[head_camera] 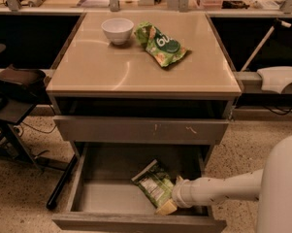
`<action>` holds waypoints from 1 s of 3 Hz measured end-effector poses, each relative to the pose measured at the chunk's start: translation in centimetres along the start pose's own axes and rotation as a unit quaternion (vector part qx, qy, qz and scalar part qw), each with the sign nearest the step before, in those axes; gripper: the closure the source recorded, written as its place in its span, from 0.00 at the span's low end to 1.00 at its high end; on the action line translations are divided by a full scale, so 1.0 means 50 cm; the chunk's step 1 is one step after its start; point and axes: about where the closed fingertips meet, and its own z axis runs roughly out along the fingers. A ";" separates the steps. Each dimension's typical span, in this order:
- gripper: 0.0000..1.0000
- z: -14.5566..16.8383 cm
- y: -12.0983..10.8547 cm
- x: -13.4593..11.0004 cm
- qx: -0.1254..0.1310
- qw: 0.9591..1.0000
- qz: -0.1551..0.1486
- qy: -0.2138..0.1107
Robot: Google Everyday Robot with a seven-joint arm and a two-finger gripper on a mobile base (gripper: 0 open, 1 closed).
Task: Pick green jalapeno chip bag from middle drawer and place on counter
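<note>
Camera view, bag (153,183) beside claw (167,207), in drawer (106,199)

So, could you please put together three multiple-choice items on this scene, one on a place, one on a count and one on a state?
1. Where does the green jalapeno chip bag lie? A on the counter; B in the middle drawer; C on the floor.
2. How many things sit on the counter? A one; B two; C four.
3. The middle drawer is: A pulled out; B shut; C taken out of the cabinet.
Answers:
1 B, the bag rests on the drawer's floor, with the gripper down at its right end.
2 B, only a white bowl and a green bag with a round logo are there.
3 A, its floor shows in front of the scratched drawer front.
</note>
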 end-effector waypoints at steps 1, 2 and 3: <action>0.00 0.004 0.002 0.002 -0.001 1.000 0.001 0.000; 0.18 0.004 0.002 0.002 -0.001 1.000 0.001 0.000; 0.42 0.004 0.002 0.002 -0.001 1.000 0.001 0.000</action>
